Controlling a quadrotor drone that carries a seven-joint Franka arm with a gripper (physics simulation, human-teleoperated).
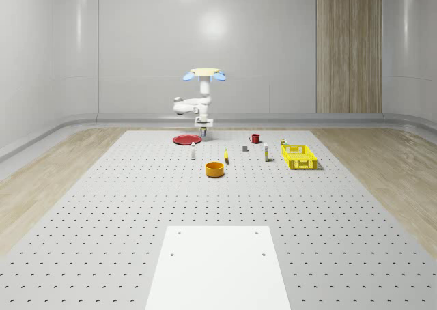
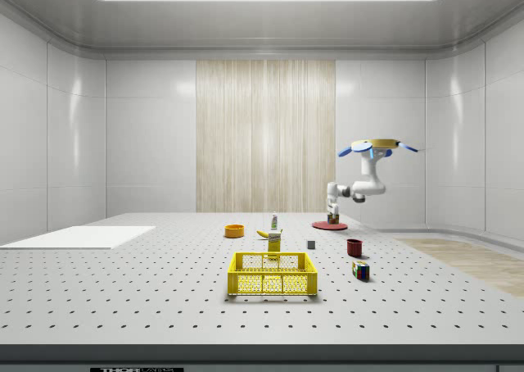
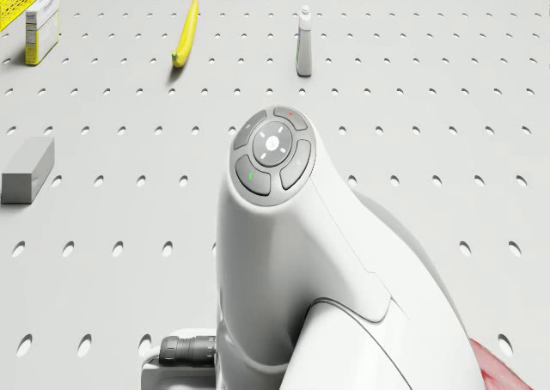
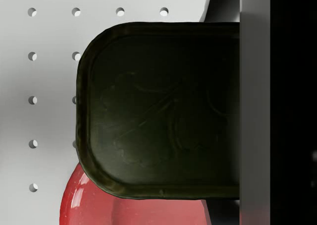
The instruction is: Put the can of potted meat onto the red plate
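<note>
While the drone [image 1: 204,73] hovered in the air above the far part of the perforated table [image 1: 136,207], beside the red plate [image 1: 185,140], we logged the arm [image 1: 193,106] hanging below it with the claw [image 1: 204,128] pointed downward. In the wrist view the can of potted meat [image 4: 158,111] sat close against the camera, its dark rounded-corner end facing us and one finger [image 4: 255,106] pressed flat along its side; we took the claw to be gripping the can. Behind the can we saw the plate's edge [image 4: 89,200] and the bare table beyond it, so the can hung over the rim of the plate rather than its middle. In the side view the can [image 2: 332,219] appeared just over the plate [image 2: 329,225]; we could not tell whether it touched.

Other items noted on the table, nearer the whole-scene camera than the plate:
- orange bowl [image 1: 215,168]
- banana [image 1: 226,156]
- small white bottle [image 1: 193,151]
- grey block [image 1: 245,147]
- red mug [image 1: 255,138]
- yellow crate [image 1: 299,156] toward the whole-scene view's right
- small carton [image 1: 266,154] between block and crate
- white sheet [image 1: 218,265] lying flat at the near end, well apart from everything
</note>
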